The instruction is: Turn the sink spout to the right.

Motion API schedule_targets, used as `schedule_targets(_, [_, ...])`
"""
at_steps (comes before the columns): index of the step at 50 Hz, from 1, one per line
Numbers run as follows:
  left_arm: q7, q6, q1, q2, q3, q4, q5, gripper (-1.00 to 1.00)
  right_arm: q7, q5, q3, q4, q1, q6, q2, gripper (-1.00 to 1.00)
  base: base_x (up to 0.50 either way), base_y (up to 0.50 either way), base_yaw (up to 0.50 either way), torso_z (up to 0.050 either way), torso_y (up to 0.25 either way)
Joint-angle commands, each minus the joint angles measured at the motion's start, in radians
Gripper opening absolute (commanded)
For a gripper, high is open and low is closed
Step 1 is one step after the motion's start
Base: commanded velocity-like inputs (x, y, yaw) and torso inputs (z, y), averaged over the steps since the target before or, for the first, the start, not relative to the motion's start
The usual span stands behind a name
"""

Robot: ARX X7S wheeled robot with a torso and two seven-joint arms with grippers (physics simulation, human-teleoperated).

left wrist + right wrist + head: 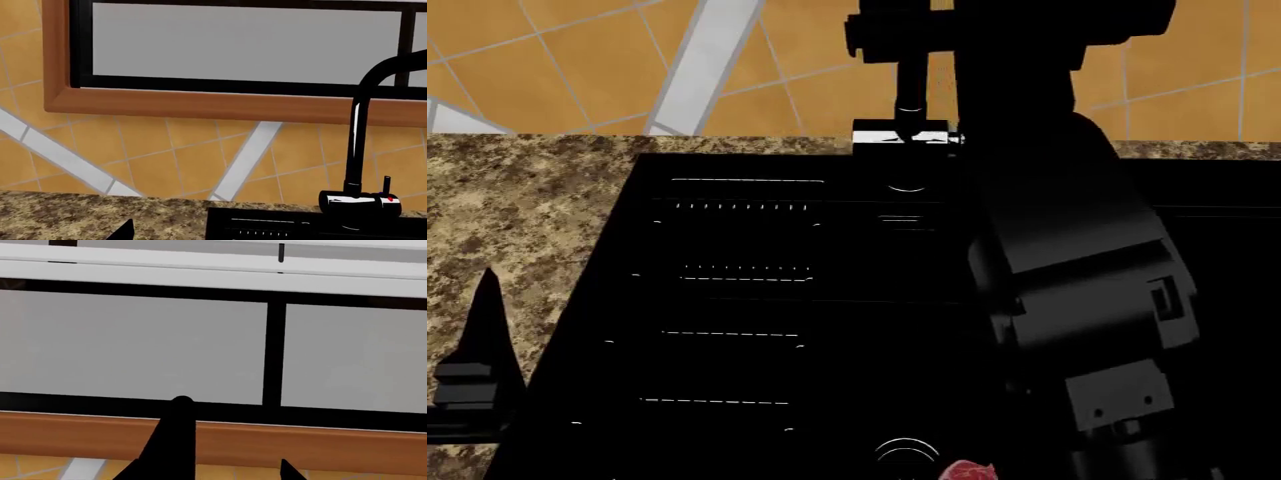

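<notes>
The sink spout [355, 135] is a thin black pipe rising from its glossy base [360, 201] and curving over at the top. In the head view the spout [910, 85] stands behind the big black sink [734, 300]. My right gripper [212, 470] is open up at the spout's top. The spout's end [179, 427] stands between its fingers, close against one finger and well apart from the other fingertip [289, 470]. My left gripper [481, 335] hangs over the counter left of the sink, empty. Only one of its fingertips [125, 231] shows in the left wrist view, set far off centre.
A short lever with a red dot [387, 186] stands beside the spout's base. A wooden window sill [200, 102] and tiled wall [167, 150] lie behind. Speckled stone counter [521, 220] flanks the sink. A red object [968, 470] lies near the drain [905, 452].
</notes>
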Motion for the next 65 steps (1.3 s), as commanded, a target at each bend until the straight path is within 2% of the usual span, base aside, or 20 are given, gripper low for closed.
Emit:
schedule_targets(1, [-0.001, 0.004, 0.0, -0.002, 0.002, -0.004, -0.002, 1.0, 0.034, -0.017, 0.011, -0.041, 0.0, 0.022, 0.022, 1.0, -0.01, 0.0, 0.0, 0.0, 0.0])
schedule_targets(65, [-0.017, -0.004, -0.009, -0.016, 0.013, -0.007, -0.021, 1.0, 0.074, -0.022, 0.021, -0.06, 0.0, 0.047, 0.105, 1.0, 0.0, 0.0, 0.0, 0.0, 0.0])
